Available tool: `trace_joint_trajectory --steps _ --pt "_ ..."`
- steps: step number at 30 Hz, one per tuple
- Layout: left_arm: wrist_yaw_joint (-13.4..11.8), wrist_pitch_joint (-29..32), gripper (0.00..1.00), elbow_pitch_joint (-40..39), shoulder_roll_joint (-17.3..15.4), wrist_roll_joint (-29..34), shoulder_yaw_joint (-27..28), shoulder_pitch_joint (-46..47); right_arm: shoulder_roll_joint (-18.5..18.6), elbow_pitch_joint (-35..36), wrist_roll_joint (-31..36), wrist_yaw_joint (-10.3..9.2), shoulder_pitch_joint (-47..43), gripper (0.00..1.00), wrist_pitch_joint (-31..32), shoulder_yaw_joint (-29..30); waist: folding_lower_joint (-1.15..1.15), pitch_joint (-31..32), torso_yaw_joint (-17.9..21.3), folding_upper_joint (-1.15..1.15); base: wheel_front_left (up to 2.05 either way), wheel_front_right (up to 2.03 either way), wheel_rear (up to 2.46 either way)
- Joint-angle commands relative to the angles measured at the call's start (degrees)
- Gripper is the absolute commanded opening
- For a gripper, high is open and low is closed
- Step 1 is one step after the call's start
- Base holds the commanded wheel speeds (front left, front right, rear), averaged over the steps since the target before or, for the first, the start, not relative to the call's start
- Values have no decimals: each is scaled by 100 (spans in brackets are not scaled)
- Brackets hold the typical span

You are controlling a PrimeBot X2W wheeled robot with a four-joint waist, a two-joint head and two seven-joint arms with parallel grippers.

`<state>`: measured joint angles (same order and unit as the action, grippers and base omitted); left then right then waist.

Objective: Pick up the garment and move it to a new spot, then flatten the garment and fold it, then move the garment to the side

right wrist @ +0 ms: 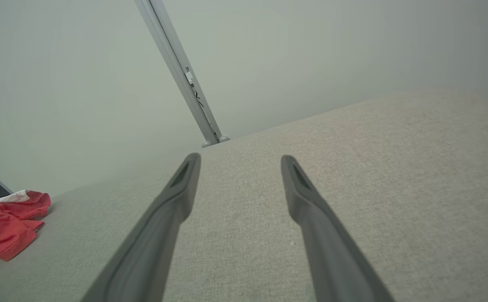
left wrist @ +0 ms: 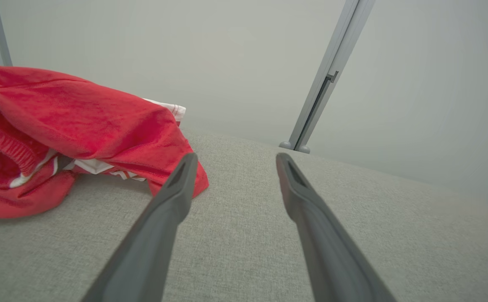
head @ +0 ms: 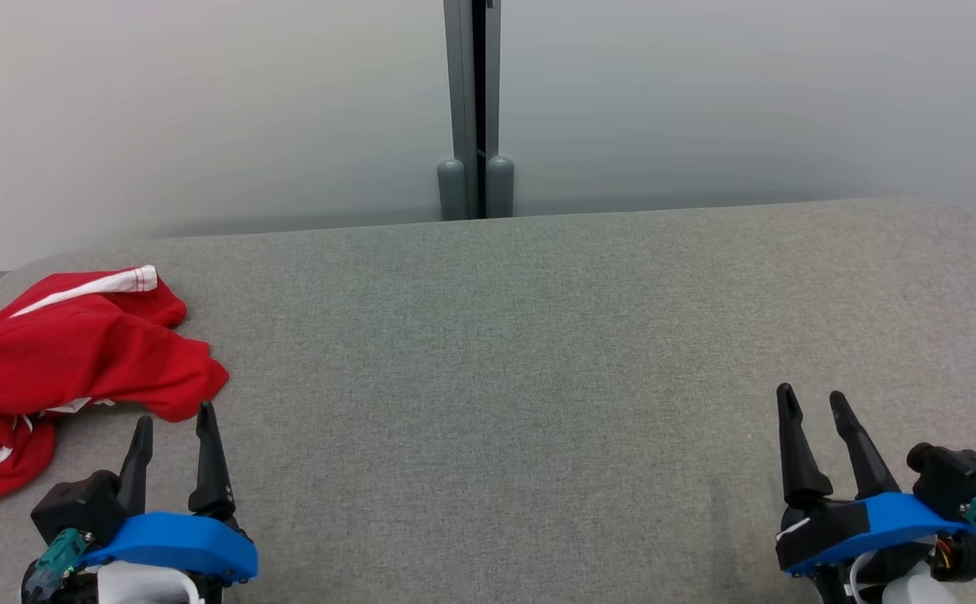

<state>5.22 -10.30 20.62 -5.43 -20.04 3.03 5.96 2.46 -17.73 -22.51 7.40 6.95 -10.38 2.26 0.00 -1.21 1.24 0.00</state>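
Observation:
The garment (head: 68,361) is red with white trim and lies crumpled at the far left of the grey fabric table (head: 521,352). My left gripper (head: 174,415) stands open just below the garment's lower right corner, apart from it and holding nothing. In the left wrist view the garment (left wrist: 67,138) sits to the left of my open left gripper (left wrist: 235,156), and its hem lies behind the left fingertip. My right gripper (head: 813,398) is open at the lower right, far from the cloth. In the right wrist view, past my open right gripper (right wrist: 240,157), the garment (right wrist: 6,226) lies at the left edge.
A pale wall with a grey vertical post (head: 475,109) runs behind the table's far edge. The table's left corner is rounded beside the garment, and its right corner curves away at the upper right.

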Motion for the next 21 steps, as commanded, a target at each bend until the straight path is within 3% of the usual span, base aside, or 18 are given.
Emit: trace_joint_trajectory --steps 1,21 --pt "-34 -65 100 15 -57 168 -15 109 47 -7 180 9 112 100 -57 27 0 -2 2 0 0 0 0" --pt "-107 -316 100 573 -81 1114 -91 111 55 -577 1238 12 127 100 -303 4 0 26 73 0 0 0 0"
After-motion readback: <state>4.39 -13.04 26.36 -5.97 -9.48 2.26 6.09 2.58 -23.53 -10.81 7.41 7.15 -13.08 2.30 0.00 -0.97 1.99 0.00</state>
